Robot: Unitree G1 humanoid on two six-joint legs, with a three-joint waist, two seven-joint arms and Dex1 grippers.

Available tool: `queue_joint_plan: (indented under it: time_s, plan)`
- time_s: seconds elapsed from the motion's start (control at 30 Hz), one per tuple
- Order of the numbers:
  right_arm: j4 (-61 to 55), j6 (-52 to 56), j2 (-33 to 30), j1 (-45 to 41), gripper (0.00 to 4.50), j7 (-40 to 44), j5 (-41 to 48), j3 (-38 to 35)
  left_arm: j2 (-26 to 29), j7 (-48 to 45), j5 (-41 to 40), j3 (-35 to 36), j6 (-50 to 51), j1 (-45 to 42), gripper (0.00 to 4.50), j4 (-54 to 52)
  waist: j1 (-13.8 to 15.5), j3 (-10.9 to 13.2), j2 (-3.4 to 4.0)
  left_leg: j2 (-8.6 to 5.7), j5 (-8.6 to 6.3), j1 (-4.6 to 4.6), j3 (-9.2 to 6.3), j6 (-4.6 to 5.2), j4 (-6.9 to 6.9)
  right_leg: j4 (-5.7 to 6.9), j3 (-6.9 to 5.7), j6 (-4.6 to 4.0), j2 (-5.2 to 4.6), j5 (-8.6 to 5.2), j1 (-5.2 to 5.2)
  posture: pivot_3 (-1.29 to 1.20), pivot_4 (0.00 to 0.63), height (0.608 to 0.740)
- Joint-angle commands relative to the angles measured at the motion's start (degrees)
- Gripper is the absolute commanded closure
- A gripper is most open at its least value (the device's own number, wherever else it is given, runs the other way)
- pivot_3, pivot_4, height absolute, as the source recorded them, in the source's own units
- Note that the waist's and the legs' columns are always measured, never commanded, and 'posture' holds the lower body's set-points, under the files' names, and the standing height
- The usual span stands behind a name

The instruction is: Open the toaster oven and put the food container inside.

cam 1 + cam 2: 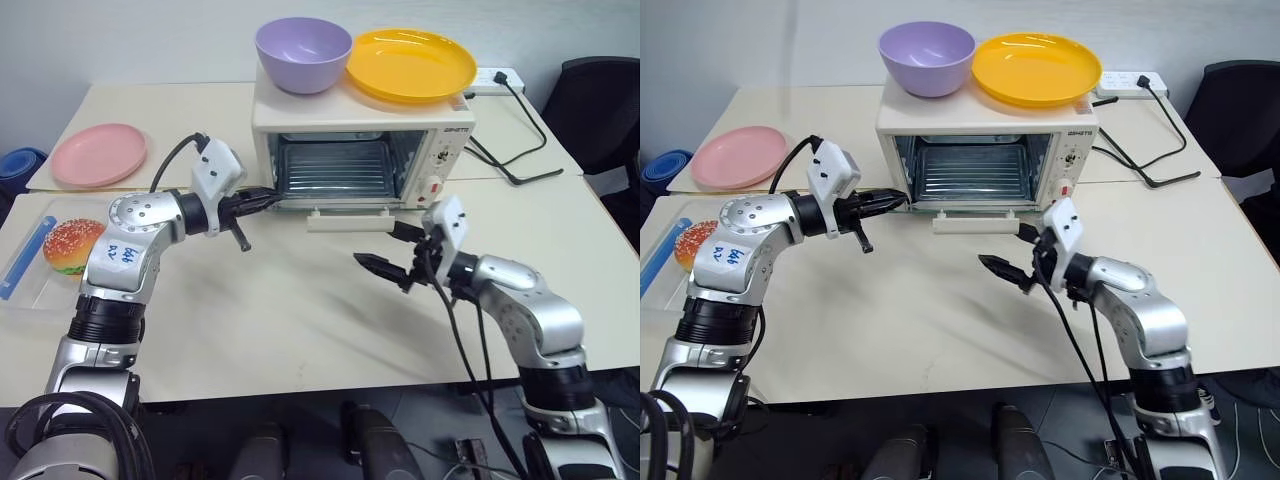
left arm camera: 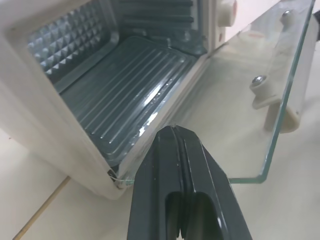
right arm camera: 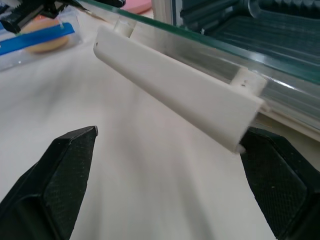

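**Door partly down, container still waiting**

On the table's far side, the toaster oven (image 1: pixel 362 135) stands with its glass door (image 2: pixel 260 100) only partly lowered and the white bar handle (image 3: pixel 175 95) facing you. A purple bowl (image 1: pixel 303 54) and a yellow plate (image 1: pixel 411 64) sit on its roof. Cavity looks bare: ribbed tray (image 2: pixel 130 95), nothing on it.

Left gripper (image 1: pixel 262 200): fingers pressed together, holding nothing, tips at the oven's front left corner by the door hinge. Right gripper (image 1: pixel 390 250): fingers spread wide, empty, just short of the handle's right end and not touching it.

Food container (image 1: pixel 45 255) lies at the table's left edge, near your left elbow, burger (image 1: pixel 72 245) inside, a blue clip (image 3: pixel 35 42) along its side. Pink plate (image 1: pixel 99 154) sits beyond it.

Judgement: the opening step looks unfinished; the fetch is not begun. Next, you need to lower the door the rest of the way, pull the left gripper off the oven, spread its fingers, and swing back to the container. Keep the door's path clear when carrying in.
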Motion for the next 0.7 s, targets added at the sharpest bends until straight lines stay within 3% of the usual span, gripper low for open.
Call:
queue_joint_plan:
  time_s: [0.03,0.3,0.57,0.7]
  plan:
    - [-5.4,1.9,-5.0,4.4,0.00,2.2,3.5,-5.7,0.6,-1.5,0.3,0.0,-0.8,2.0,4.49,-3.3,0.0,0.0,0.00,-0.01,0.00,0.00,0.01,0.00,0.03,0.02,0.00,0.01,0.00,0.00,0.00,0.00,0.150,0.740]
    - [-11.3,6.9,-13.7,10.0,0.00,7.8,14.0,-12.7,3.0,-1.8,4.7,-3.0,-0.1,10.5,4.49,-10.4,-0.4,0.0,-0.01,0.05,-0.02,0.49,0.09,0.05,0.22,-0.10,0.13,0.03,0.13,0.01,0.56,0.00,0.150,0.740]
    - [-12.4,8.7,-13.0,0.2,0.00,7.1,18.6,-7.7,1.1,5.4,7.7,-3.6,8.5,16.3,4.49,-15.7,-0.3,0.0,-0.02,0.06,-0.01,0.80,0.10,0.11,0.26,0.00,0.30,0.04,0.55,-0.03,0.74,0.00,0.150,0.740]
    - [-10.9,8.2,-12.3,-5.3,0.00,8.2,18.7,-3.8,1.2,9.4,8.0,-0.8,13.4,21.5,4.49,-20.0,-0.3,0.0,-0.02,0.12,-0.07,0.77,0.02,0.11,0.24,-0.02,0.38,0.05,0.22,-0.06,0.73,0.00,0.150,0.740]
